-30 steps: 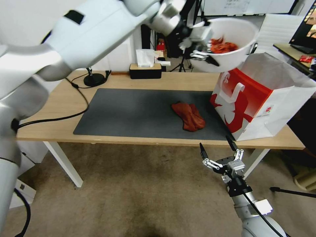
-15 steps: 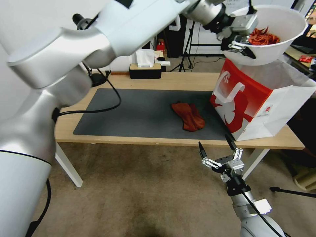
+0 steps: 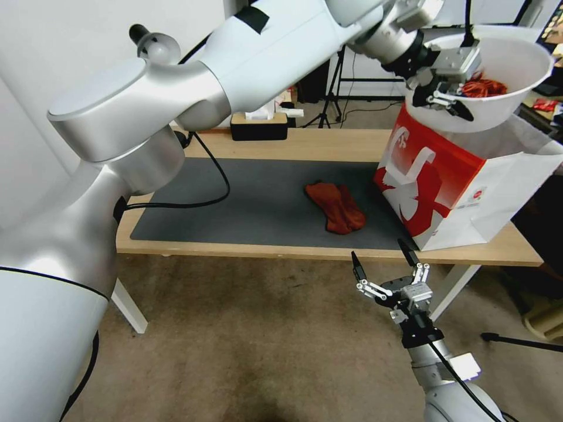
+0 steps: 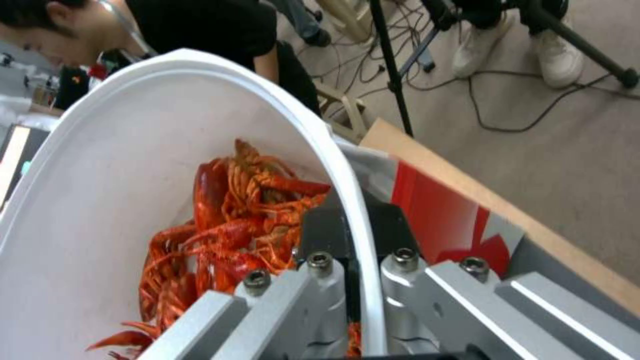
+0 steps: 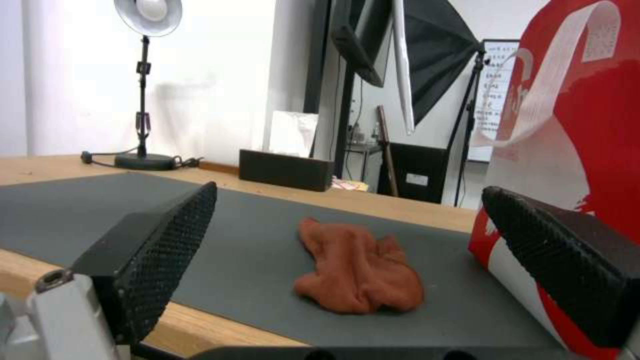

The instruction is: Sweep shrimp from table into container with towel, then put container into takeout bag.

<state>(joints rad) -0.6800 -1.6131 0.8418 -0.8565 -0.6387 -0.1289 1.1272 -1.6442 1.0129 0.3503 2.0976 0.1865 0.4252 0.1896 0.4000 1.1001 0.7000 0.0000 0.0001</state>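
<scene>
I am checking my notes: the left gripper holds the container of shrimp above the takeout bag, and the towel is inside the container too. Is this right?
Not quite. The towel lies on the table's grey mat, as the head view shows. The left gripper does hold the container of shrimp above the takeout bag.

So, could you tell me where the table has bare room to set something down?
The dark mat lies bare from its left edge to the towel. Bare wood runs between it and the tissue box. The right end is crowded: the bag stands there, and the left gripper holds the bowl above it.
</scene>
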